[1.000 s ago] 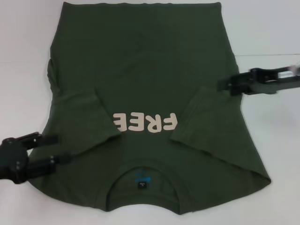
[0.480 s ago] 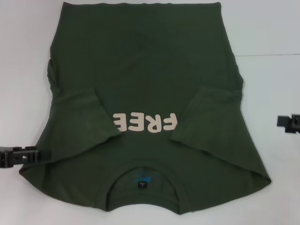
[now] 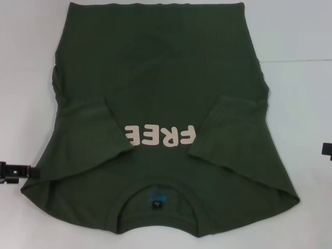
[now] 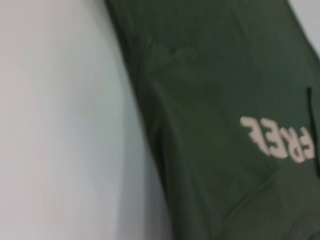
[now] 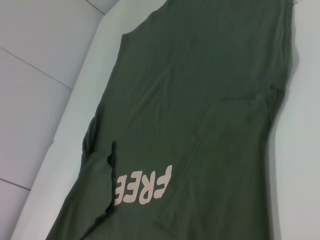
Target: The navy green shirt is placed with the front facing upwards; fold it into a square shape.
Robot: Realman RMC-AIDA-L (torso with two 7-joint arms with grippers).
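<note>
The navy green shirt point(image 3: 161, 104) lies flat on the white table point(image 3: 301, 93), both sleeves folded inward. The left gripper point(image 3: 15, 171) and right gripper point(image 3: 327, 150) sit at the edges; whether their fingers are apart cannot be told.

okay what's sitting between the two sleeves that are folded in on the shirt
In the head view, the cream FREE lettering lies between the left folded sleeve and right folded sleeve of the navy green shirt; otherwise plain green cloth.
</note>
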